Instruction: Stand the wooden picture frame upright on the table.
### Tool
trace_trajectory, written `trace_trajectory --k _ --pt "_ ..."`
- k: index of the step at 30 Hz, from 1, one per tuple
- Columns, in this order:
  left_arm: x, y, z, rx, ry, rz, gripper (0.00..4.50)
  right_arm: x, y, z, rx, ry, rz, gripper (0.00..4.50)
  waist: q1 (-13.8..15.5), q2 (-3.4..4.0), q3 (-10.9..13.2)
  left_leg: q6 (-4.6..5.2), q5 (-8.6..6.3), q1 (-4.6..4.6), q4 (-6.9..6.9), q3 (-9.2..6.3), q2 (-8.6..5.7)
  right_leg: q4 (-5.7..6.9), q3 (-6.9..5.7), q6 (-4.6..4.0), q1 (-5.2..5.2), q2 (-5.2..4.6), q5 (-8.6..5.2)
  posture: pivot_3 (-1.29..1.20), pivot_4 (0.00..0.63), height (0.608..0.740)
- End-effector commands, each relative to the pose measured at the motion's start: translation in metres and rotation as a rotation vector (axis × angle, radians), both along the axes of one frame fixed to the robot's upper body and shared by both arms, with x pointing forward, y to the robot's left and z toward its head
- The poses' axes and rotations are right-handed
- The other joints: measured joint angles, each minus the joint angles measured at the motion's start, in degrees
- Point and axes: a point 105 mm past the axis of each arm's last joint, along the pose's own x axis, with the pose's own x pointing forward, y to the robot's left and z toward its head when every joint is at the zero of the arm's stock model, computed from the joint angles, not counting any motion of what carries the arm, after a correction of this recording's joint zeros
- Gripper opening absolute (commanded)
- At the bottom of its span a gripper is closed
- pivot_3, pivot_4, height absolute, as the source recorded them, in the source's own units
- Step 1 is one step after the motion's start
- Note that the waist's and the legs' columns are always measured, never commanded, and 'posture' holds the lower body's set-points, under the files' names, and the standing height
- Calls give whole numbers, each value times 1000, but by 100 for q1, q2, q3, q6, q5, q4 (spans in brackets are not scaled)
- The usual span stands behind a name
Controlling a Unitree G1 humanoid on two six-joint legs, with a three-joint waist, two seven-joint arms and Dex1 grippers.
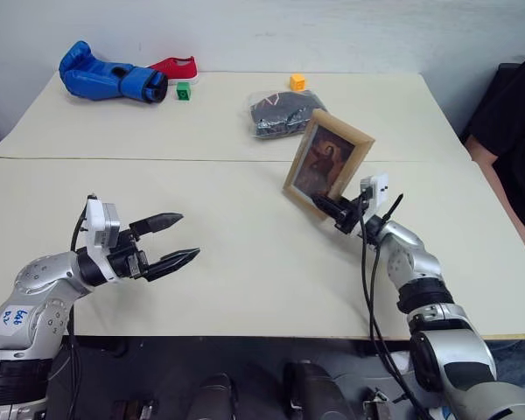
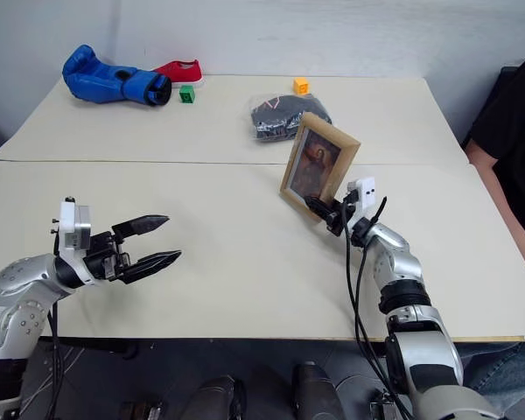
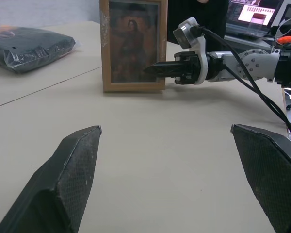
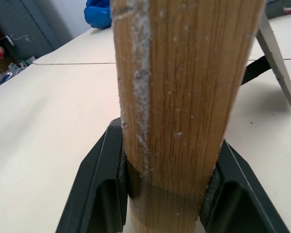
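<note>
The wooden picture frame (image 1: pixel 326 162) stands upright on the table (image 1: pixel 245 289) just in front of the seam, portrait side facing me and leaning slightly back. Its lower edge appears to rest on the tabletop. My right gripper (image 1: pixel 324 207) is shut on the frame's lower right edge. In the right wrist view both fingers (image 4: pixel 104 184) clamp the light wood (image 4: pixel 184 97), and the fold-out stand (image 4: pixel 276 53) juts out behind. My left gripper (image 1: pixel 189 234) hovers open and empty over the near left of the table, well apart from the frame (image 3: pixel 133 46).
A dark bundle in a clear bag (image 1: pixel 276 114) lies just behind the frame. At the far edge are a blue boxing glove (image 1: pixel 109 80), a red shoe (image 1: pixel 177 66), a green cube (image 1: pixel 184 90) and an orange cube (image 1: pixel 297 82). A person (image 1: pixel 512 131) sits at the right.
</note>
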Motion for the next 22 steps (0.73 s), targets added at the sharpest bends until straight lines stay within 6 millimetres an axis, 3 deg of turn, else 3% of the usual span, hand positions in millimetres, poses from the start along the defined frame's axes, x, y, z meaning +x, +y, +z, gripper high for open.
trace_trajectory --k 1,7,9,11,15,17,19,22 --pt "-3 2 11 9 -56 10 4500 0 -20 -11 -78 28 -73 1271 3 1 -1 0 0 0 0 0 0 0 0 0 0 0 0 0 150 740" --pt "-3 5 7 45 -58 19 4500 -8 -27 -7 -147 4 -40 3165 55 1 -1 4 -3 -8 -3 -3 0 -6 -3 0 0 -1 0 0 150 740" --pt "-3 9 6 56 -54 30 4500 -17 -33 -8 -187 2 -14 3963 61 1 -1 5 -3 -9 -3 -2 0 -7 -3 0 0 -1 0 0 150 740" --pt "-4 14 1 84 -48 48 4500 -28 -41 -8 -222 0 13 4436 73 2 -1 5 -4 -10 -4 -3 -1 -8 -5 0 0 -1 0 0 150 740" --pt "-5 33 -12 188 -62 124 4500 -61 -65 9 -298 -108 54 4436 80 2 -1 11 -8 -13 -6 -6 -1 -18 -6 1 2 -1 0 0 150 740" --pt "-6 51 -29 314 -70 194 4500 -98 -70 18 -545 -359 161 4436 81 7 -2 13 -9 -12 -11 -5 -1 -44 -5 1 1 -1 0 0 150 740" --pt "-10 61 -37 367 -66 216 4500 -123 -71 14 -684 -456 253 4436 72 12 -2 17 -12 -1 -30 2 -2 -53 -2 1 4 4 0 0 150 740" --pt "-14 70 -45 405 -71 234 4500 -135 -77 13 -738 -516 248 4436 37 0 4 39 -24 34 -45 17 2 -52 12 2 24 10 1 0 150 740"
